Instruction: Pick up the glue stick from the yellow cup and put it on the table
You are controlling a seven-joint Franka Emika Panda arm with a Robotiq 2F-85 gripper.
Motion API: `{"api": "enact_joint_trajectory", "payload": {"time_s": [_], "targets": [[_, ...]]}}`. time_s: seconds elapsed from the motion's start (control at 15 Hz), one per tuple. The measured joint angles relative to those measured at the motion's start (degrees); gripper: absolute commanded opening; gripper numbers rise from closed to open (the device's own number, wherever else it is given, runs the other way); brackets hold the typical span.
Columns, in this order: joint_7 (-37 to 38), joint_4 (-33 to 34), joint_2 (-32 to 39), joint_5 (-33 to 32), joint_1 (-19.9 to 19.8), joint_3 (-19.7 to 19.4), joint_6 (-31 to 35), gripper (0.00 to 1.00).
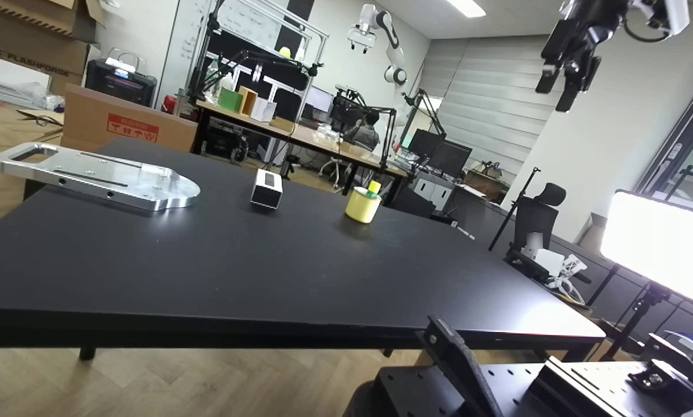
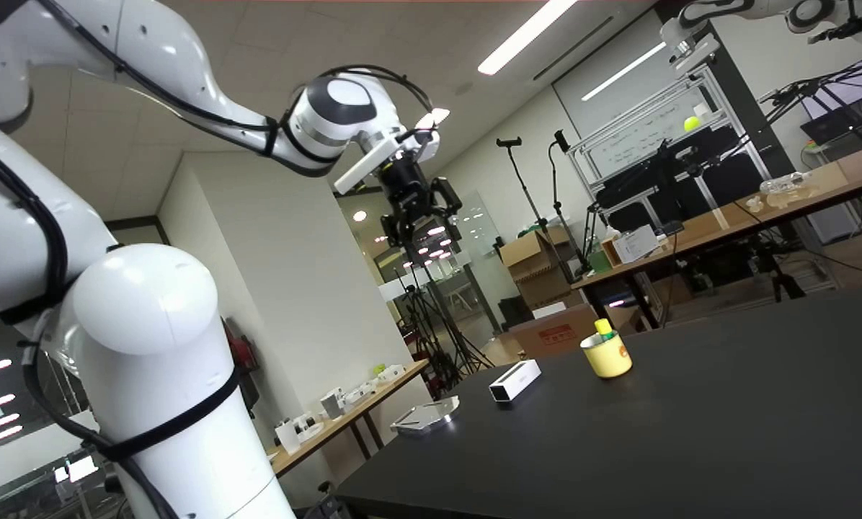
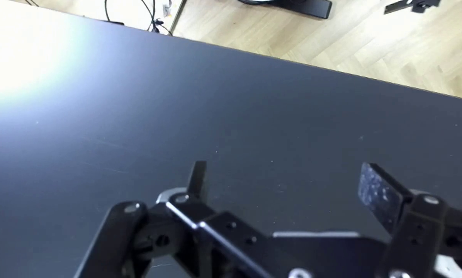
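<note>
The glue stick [image 1: 373, 188] with a yellow cap and a green body stands in the yellow cup [image 1: 360, 207]. Its lower part is hidden inside the cup. The glue stick [image 2: 604, 328] and cup [image 2: 607, 357] also show upright in an exterior view, on the black table [image 2: 661, 454]. My gripper [image 1: 556, 95] is high above the table, well apart from the cup. It also shows raised in an exterior view [image 2: 422, 234]. In the wrist view my gripper [image 3: 284, 165] is open with nothing between its fingers. The cup is out of the wrist view.
A white and black box [image 1: 267, 189] stands near the cup; it also shows in an exterior view [image 2: 515, 380]. A silver metal plate [image 1: 100, 175] lies at the table's end. A bright light panel [image 1: 665, 249] stands beside the table. The table edge [image 3: 312, 65] crosses the wrist view.
</note>
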Motion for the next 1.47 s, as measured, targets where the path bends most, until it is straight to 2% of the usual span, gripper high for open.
{"api": "enact_joint_trajectory", "payload": {"time_s": [0.2, 0.47, 0.67, 0.87, 1.47], "targets": [[-4.3, 5.6, 11.2, -1.9, -1.3, -1.7, 6.3, 1.0], [-3.9, 15.8, 24.6, -3.2, -3.7, -2.0, 20.3, 1.0], [-0.9, 25.4, 32.8, -3.5, -4.5, -2.1, 20.3, 1.0], [0.2, 28.8, 35.9, -3.7, -4.5, -2.0, 19.6, 1.0], [0.2, 29.8, 36.8, -3.7, -4.6, -1.8, 20.1, 1.0]]}}
